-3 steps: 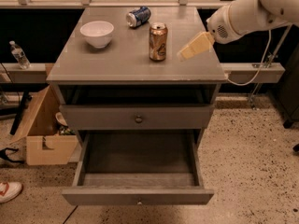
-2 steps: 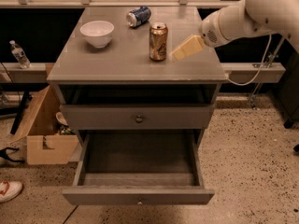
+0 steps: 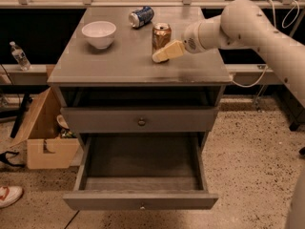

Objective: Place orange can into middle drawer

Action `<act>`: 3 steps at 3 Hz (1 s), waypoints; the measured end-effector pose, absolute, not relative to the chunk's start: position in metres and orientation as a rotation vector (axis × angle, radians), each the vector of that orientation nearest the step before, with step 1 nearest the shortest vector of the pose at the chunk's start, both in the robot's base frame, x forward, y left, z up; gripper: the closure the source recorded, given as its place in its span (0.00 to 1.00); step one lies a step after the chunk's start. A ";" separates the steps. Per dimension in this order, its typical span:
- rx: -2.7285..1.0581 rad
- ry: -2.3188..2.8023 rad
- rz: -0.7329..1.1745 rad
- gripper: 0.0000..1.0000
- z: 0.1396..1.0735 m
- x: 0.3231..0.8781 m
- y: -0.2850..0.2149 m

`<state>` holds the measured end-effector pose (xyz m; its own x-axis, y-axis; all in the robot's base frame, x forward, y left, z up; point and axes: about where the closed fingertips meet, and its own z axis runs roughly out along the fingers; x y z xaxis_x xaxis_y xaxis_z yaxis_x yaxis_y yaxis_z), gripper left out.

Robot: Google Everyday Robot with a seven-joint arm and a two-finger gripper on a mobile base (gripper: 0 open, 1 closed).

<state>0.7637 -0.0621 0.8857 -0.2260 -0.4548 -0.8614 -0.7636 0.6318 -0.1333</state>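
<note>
Moved: the cream-coloured two-finger gripper (image 3: pixel 161 55) has slid left across the upper right of the frame since the earlier pictures. It has closed the gap to the can, which has not shifted.
Gripper: it sits just right of centre in the upper part of the frame, tilted down to the left, low over the cabinet top. Its tip overlaps the can's lower part.
Gripper opening: cannot be told, and it is unclear whether it touches or grips the can.
Arm: a smooth white rounded robot arm (image 3: pixel 248 25) reaches in from the right edge.
Task can: the small orange-gold metal drink can (image 3: pixel 161 34) with a silver top stands upright on the cabinet top, right of centre, just behind the gripper.
Cabinet top: the flat matte grey wooden cabinet top (image 3: pixel 119 66) fills the upper middle of the frame.
Other items on top: a round glossy white bowl (image 3: pixel 99 34) sits at the left, showing nothing inside. A blue-and-white can (image 3: pixel 141 16) lies on its side toward the back.
Upper front: a plain grey drawer front (image 3: pixel 105 120) with a small round knob (image 3: pixel 141 122) sits at mid-frame, shut, with a dark open slot above it.
Middle drawer: the wide shallow grey wooden drawer (image 3: pixel 140 200) in the lower middle of the frame is pulled fully out, with only bare boards inside.
Left side: an open brown cardboard box (image 3: pixel 45 149) sits on the speckled floor (image 3: pixel 248 166). A clear plastic bottle (image 3: pixel 20 56) stands on a ledge.
</note>
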 end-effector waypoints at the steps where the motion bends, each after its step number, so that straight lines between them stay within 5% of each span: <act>1: -0.947 1.832 0.431 0.00 0.885 0.775 -0.040; 2: -0.938 1.791 0.478 0.00 0.892 0.778 -0.016; 3: -0.923 1.758 0.520 0.26 0.897 0.777 -0.001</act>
<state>0.7774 -0.0010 0.8970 -0.1673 -0.3389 -0.9258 -0.7880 0.6103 -0.0810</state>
